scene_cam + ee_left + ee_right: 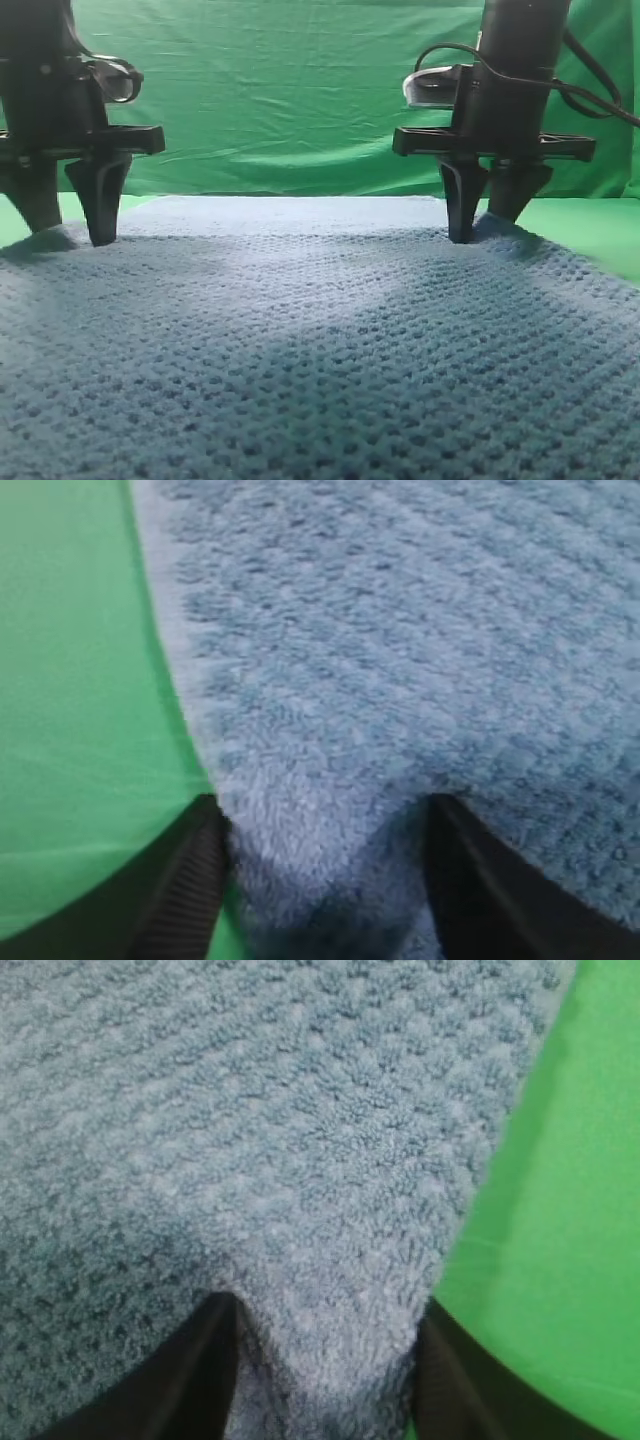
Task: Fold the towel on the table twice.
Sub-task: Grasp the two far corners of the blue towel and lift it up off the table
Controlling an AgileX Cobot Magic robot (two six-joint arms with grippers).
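The blue-grey waffle-weave towel (320, 340) lies spread over the green table (605, 232) and fills most of the exterior high view. My left gripper (72, 234) stands at the towel's left edge, short of the far corner. In the left wrist view its fingers (195, 885) stand wide open on either side of the towel's edge strip. My right gripper (480, 228) stands at the right edge, short of the far corner. There too the towel's edge strip lies between its open fingers (200, 1370).
A wrinkled green backdrop curtain (300, 90) hangs close behind both arms. Bare green table shows beyond the towel's left edge (70, 730) and right edge (570, 1210).
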